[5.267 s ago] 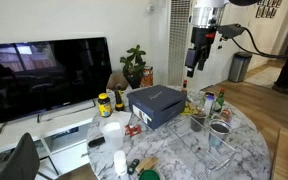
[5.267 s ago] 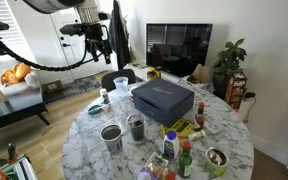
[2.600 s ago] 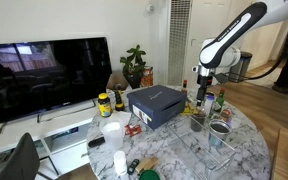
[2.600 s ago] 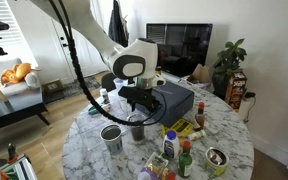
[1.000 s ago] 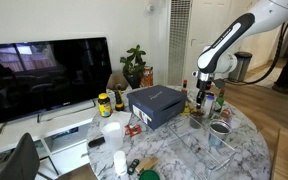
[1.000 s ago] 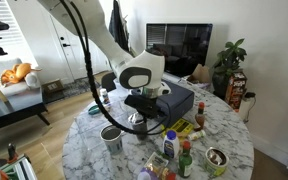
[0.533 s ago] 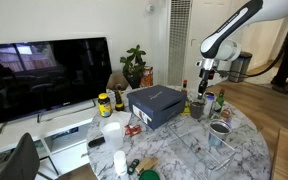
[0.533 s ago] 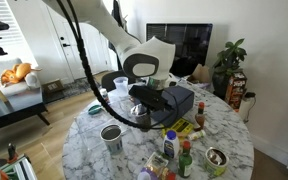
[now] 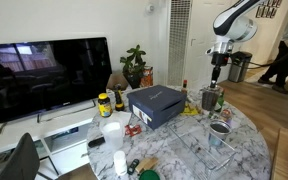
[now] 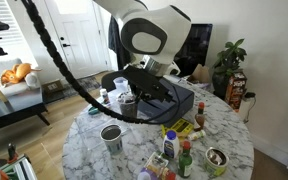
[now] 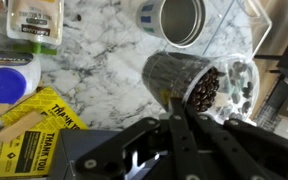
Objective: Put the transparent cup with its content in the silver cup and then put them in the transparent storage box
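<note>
the transparent cup [image 11: 189, 80], dark contents showing, is clamped in the gripper [image 11: 181, 112] clear of the marble table [image 11: 94, 40], near the silver cup [image 11: 182, 20]; recommended: hold it upright, centre it over the silver rim, lower slowly, release only once seated.

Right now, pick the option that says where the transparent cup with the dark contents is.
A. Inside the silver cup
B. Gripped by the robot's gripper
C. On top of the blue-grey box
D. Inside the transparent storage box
B: in the wrist view the gripper is clamped on the transparent cup, and the silver cup stands apart from it.
</note>
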Motion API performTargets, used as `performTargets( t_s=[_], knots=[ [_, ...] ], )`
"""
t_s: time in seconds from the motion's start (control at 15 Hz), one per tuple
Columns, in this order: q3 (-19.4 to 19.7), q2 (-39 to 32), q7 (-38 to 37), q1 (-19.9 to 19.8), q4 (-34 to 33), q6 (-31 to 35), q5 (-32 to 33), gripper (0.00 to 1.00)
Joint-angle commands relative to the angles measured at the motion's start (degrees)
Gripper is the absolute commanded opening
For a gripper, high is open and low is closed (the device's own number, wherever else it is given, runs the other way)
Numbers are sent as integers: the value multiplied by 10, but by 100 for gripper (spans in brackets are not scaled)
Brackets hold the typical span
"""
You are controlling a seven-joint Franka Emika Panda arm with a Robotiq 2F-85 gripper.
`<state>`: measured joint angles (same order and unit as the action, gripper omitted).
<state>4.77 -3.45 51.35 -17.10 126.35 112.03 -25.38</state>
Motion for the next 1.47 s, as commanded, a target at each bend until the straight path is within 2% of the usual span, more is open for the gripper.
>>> performTargets(
  t_s=[0.0,0.27,0.67,1.4],
  knots=[
    [33,40,39,11,27,-71,-2,1],
    [41,45,46,26,48,-98,2,1],
    [38,36,40,49,83,-71,6,1],
    [36,9,38,54,109,36,5,1]
  ],
)
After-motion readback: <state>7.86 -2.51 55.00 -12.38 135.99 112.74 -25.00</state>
